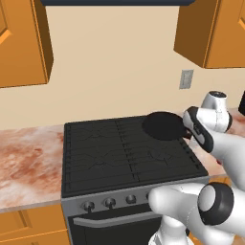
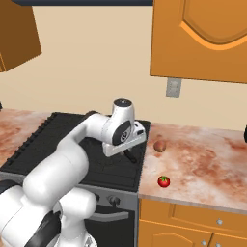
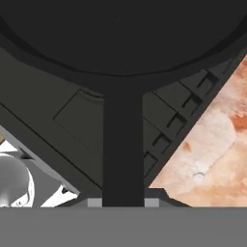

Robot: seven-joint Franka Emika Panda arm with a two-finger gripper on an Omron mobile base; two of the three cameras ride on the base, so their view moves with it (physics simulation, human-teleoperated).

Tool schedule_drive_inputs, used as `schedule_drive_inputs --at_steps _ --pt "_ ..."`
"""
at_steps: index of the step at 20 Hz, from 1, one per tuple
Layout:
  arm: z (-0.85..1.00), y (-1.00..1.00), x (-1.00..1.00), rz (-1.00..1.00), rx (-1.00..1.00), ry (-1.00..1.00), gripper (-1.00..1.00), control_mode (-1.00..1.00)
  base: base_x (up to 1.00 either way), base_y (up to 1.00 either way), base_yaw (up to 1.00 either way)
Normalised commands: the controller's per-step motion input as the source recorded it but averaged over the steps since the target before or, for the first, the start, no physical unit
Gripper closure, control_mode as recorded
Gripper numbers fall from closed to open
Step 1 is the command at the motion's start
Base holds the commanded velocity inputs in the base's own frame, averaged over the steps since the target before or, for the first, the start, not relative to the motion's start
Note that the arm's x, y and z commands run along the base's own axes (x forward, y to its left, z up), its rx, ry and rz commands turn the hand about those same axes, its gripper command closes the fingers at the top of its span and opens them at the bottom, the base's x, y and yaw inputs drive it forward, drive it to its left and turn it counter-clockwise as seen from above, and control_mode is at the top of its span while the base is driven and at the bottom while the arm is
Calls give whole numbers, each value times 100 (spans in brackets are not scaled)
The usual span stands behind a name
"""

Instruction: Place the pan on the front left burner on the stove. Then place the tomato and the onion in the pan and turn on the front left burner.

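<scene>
The black pan [image 1: 162, 125] hangs a little above the back right part of the stove [image 1: 81, 184], its disc level. In the hand view its long handle [image 3: 123, 144] runs straight down from the round pan [image 3: 120, 34] into my gripper [image 3: 123, 200], which is shut on the handle. The same gripper [image 1: 188, 136] sits at the pan's right side, over the stove's right edge. The front left burner [image 1: 93, 165] is bare. On the counter right of the stove lie the brownish onion [image 2: 159, 145] and, nearer the front edge, the red tomato [image 2: 164, 182].
Round knobs [image 1: 110, 203] line the stove's grey front panel above the oven door handle. Marbled counter [image 1: 28, 162] lies left of the stove and counter [image 2: 202, 159] lies right of it. Orange wall cabinets hang overhead, and an outlet [image 2: 173, 88] is on the wall.
</scene>
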Motion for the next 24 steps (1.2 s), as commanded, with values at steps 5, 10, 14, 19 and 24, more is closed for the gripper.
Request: schedule_drive_inputs --at_steps 5,10,14,19,24 --pt "0 46 0 21 0 13 100 -100 0 0 0" --pt "0 38 0 25 0 11 100 -100 0 0 0" --pt "0 32 0 32 0 6 100 -100 0 0 0" --pt "0 40 0 33 0 2 100 -100 0 0 0" --pt "0 33 0 28 1 2 100 -100 0 0 0"
